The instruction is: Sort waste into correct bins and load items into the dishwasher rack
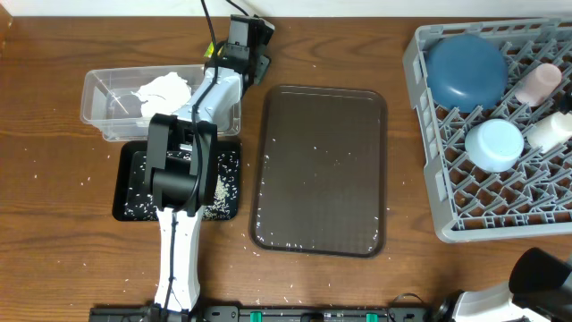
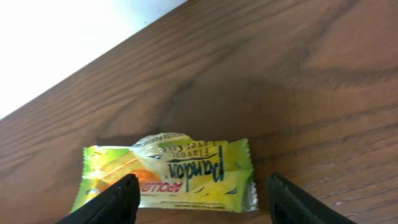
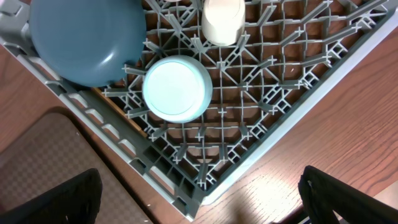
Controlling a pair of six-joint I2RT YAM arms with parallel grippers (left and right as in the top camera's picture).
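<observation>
Closest to the left wrist camera, the left hand (image 2: 202,190) stands open, its two dark fingers (image 2: 118,200) low over the worktop (image 2: 280,74), gripping nothing. Just past them, the snack wrapper (image 2: 180,171) lies flat on the wood, one end behind the left-side finger and the other just short of the opposite one. Its print reads upside down from here: "Pandan Flavour Layer Cake" in dark script, and "APOLLO" on a red patch. From overhead, the left arm reaches from the near edge across the black tray-bin (image 1: 121,179), speckled with rice grains (image 1: 223,179), then over the clear tub (image 1: 98,98) holding the white tissue (image 1: 165,88). Its wrist ends beyond the tub by the far edge. The right hand (image 3: 199,198) hangs wide open and empty above the near corner of the dishwasher rack (image 3: 261,155). Further in sit the light-blue bowl (image 3: 177,88) and dark-blue bowl (image 3: 87,40), both bottom up, then the white cup (image 3: 222,22) and pink cup (image 1: 536,85).
</observation>
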